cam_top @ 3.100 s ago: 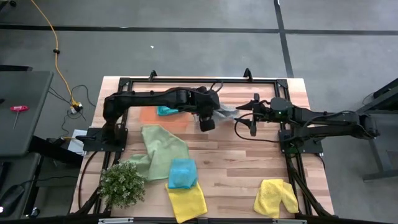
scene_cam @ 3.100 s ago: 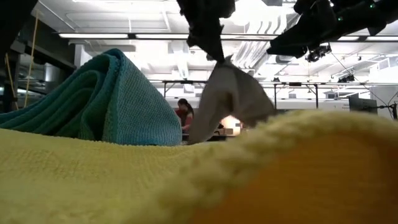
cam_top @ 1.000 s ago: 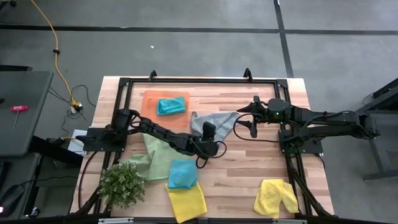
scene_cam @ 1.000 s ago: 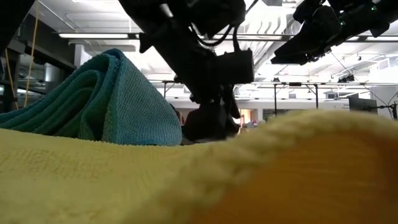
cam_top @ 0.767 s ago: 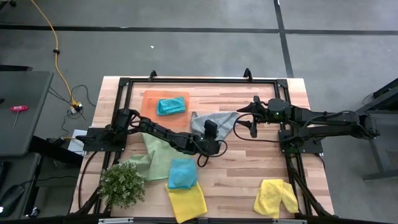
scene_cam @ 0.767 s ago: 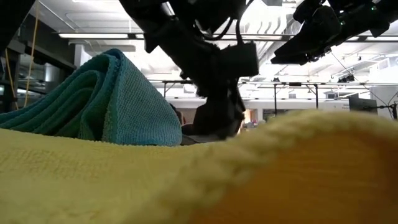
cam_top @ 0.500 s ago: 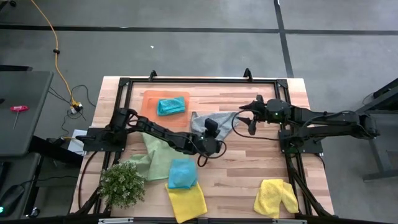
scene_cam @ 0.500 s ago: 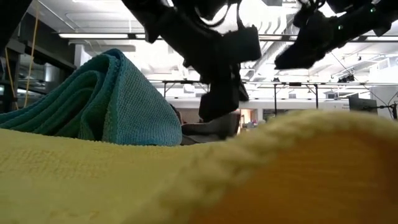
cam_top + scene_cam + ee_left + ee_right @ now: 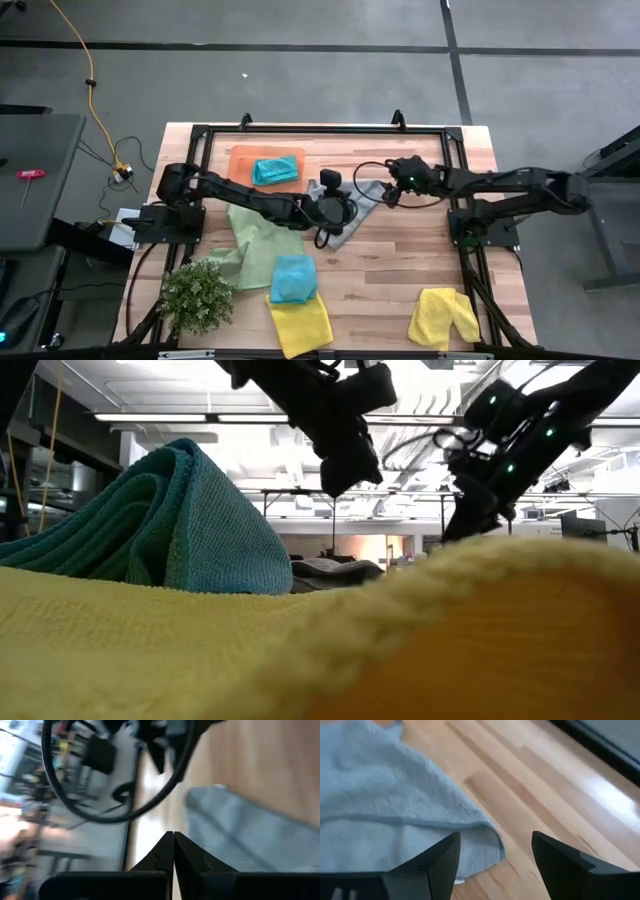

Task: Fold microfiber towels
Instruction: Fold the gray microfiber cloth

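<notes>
Left gripper (image 9: pixel 329 208), clenched empty, sits above grey towel (image 9: pixel 352 214); right gripper (image 9: pixel 388 197), released, at its 2 o'clock corner for grasping.

Grey concrete floor (image 9: pixel 300 70) crossed by dark seam lines. Yellow cable (image 9: pixel 92 80) trails across it. Grey side table (image 9: pixel 30 170) at left. Ceiling strip lights (image 9: pixel 150 417) lit; pale walls beyond.

Six towels lie on the table: two yellow (image 9: pixel 301 322) (image 9: pixel 443 317), two teal (image 9: pixel 275 170) (image 9: pixel 293 279), one green (image 9: pixel 258 238), one grey (image 9: pixel 352 212). There is also one orange tray (image 9: pixel 245 160), one plant (image 9: pixel 196 296) at 7 o'clock, and two robot arms.
</notes>
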